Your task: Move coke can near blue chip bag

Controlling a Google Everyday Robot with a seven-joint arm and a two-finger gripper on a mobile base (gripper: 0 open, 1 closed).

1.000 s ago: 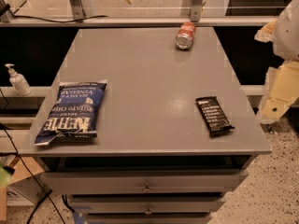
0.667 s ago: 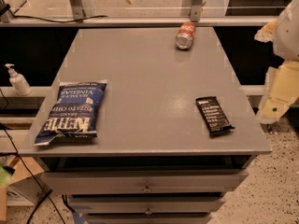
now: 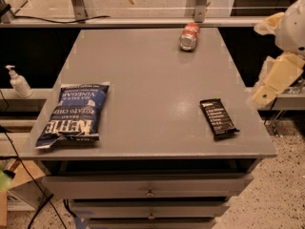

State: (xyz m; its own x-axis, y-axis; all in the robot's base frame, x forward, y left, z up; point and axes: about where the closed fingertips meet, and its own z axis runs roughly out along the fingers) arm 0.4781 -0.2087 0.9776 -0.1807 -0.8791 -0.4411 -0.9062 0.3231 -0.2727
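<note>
The coke can (image 3: 189, 36) lies on its side at the far edge of the grey table (image 3: 152, 80), right of centre, with its silver end facing me. The blue chip bag (image 3: 75, 112) lies flat at the table's front left, its white "Kettle" lettering upside down to me. My cream-coloured arm and gripper (image 3: 272, 80) hang beyond the table's right edge, well to the right of the can and far from the bag. They hold nothing that I can see.
A black snack bar wrapper (image 3: 218, 118) lies at the table's front right. A white pump bottle (image 3: 19, 81) stands on a lower shelf to the left. Drawers (image 3: 150, 190) run below the tabletop. A rail and metal posts (image 3: 200, 4) stand behind the table.
</note>
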